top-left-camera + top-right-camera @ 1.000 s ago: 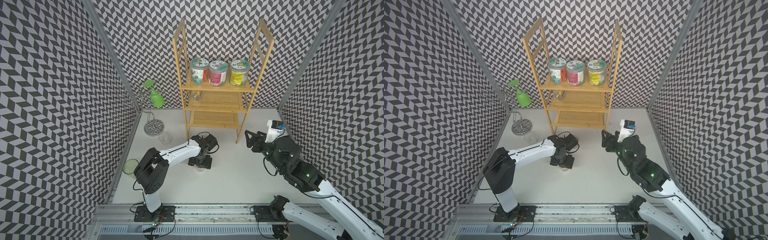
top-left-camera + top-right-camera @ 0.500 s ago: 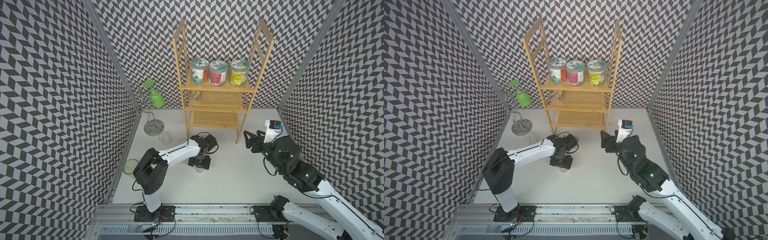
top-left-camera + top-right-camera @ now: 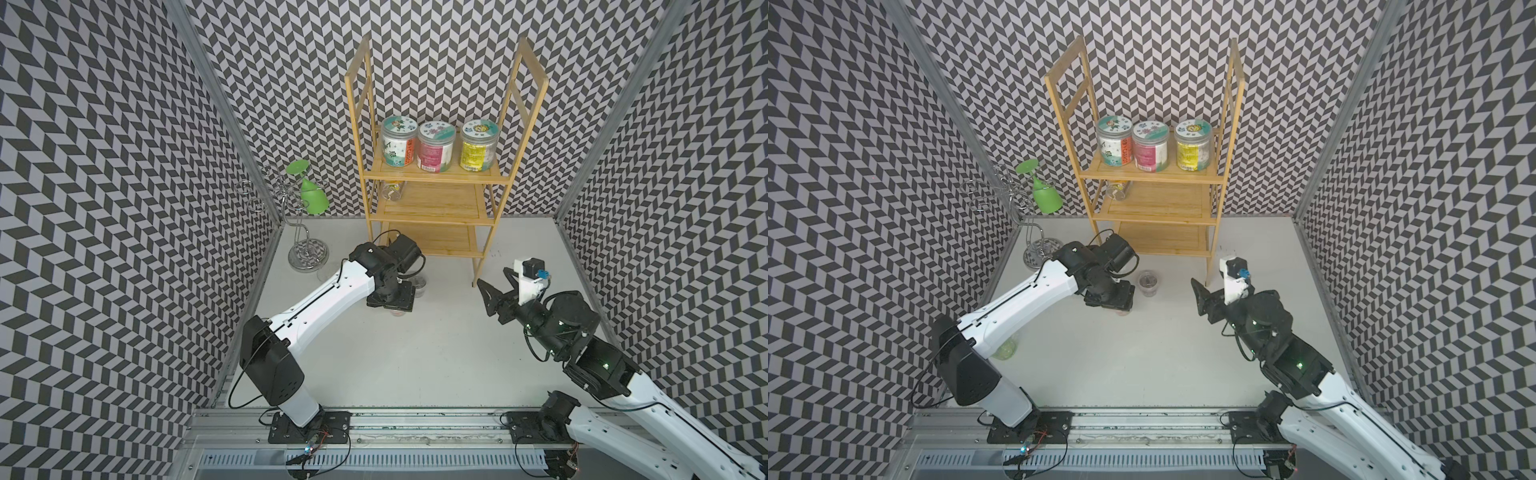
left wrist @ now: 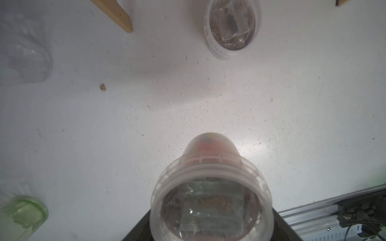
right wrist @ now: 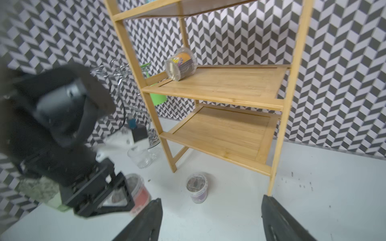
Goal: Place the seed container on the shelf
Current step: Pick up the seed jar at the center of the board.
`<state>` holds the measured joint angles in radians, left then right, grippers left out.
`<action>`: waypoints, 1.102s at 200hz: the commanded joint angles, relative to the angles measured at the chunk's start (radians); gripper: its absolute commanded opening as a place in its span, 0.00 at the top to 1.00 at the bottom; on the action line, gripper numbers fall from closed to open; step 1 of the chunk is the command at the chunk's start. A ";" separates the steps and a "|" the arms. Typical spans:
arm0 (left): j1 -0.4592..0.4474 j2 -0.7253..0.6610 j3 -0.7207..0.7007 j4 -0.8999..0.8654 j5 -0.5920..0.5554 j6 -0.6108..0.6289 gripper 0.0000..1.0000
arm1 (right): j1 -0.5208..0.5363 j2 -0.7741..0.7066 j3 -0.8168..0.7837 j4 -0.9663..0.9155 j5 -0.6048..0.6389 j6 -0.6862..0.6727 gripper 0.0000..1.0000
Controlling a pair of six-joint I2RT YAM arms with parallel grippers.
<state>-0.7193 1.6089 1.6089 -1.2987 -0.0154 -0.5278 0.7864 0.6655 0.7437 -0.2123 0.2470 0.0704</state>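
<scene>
Left wrist view looks straight down on the seed container [image 4: 211, 187], a clear-lidded tub with a red label, held upright above the tabletop [image 4: 188, 104] in the left tool [image 3: 392, 300]. In the right wrist view that tool is around the container with its black jaws on either side of it. The container is in the air in front of the shelf [image 3: 436, 179], near the shelf's left front leg, and not on any tier. A second container [image 3: 1148, 282], also upright with a clear lid, stands just beside the left tool, between it and the shelf's right front leg. The right tool [image 5: 211, 199] hangs above the tabletop near that right leg, its jaws wide apart with nothing between them, pointing toward the shelf and the second container. Three jars [image 3: 435, 145] stand in a row on the top tier. A small jar [image 5: 180, 64] lies on its side at the left end of the middle tier, and the bottom tier is bare wood. A clear glass [image 5: 140, 156] sits on the tabletop beside the left front leg. Against the left wall is a wire stand [image 3: 305, 249] with a green goblet [image 3: 312, 196] hanging upside down from it. A green cup [image 3: 1005, 347] stands near the left arm's base, partly hidden by the arm.
</scene>
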 commanded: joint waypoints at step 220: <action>0.162 -0.186 -0.006 -0.056 0.241 0.118 0.30 | 0.398 0.580 -0.156 0.886 0.058 -0.326 0.01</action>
<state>-0.5621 1.4559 1.6100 -1.3491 0.2073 -0.4267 1.1973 1.2064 0.5472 0.5438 0.3645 -0.2615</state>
